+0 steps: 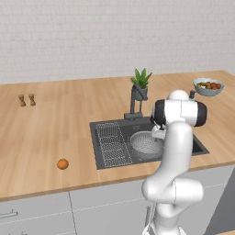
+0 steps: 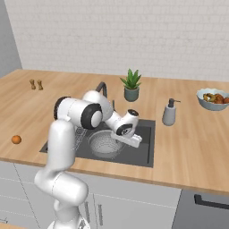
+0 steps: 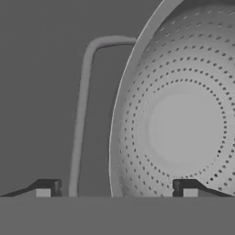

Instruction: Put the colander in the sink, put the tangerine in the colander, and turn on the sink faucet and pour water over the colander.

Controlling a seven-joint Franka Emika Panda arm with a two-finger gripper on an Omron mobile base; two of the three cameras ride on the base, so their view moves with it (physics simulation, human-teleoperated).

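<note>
The grey perforated colander (image 1: 146, 143) (image 2: 103, 144) sits in the dark sink (image 1: 137, 126) (image 2: 144, 150), beside the wire rack. In the hand view the colander (image 3: 183, 124) lies right below my gripper (image 3: 117, 187), which is open. Its two fingertips stand either side of the colander's rim and thin loop handle (image 3: 82, 105), not pressing on them. In the right base view the gripper (image 2: 129, 144) hangs low over the colander's right edge. The small orange tangerine (image 1: 63, 164) (image 2: 16, 139) lies on the wooden counter, well left of the sink. The dark faucet (image 1: 133, 103) (image 2: 103, 87) stands behind the basin.
A flat wire rack (image 1: 110, 142) (image 2: 80, 134) fills the sink's left part. Behind the sink stands a potted plant (image 1: 141, 82) (image 2: 131, 85), with a soap dispenser (image 2: 169, 112) to its right. A fruit bowl (image 1: 208, 86) (image 2: 214, 99) is at far right, two shakers (image 1: 26, 99) at far left.
</note>
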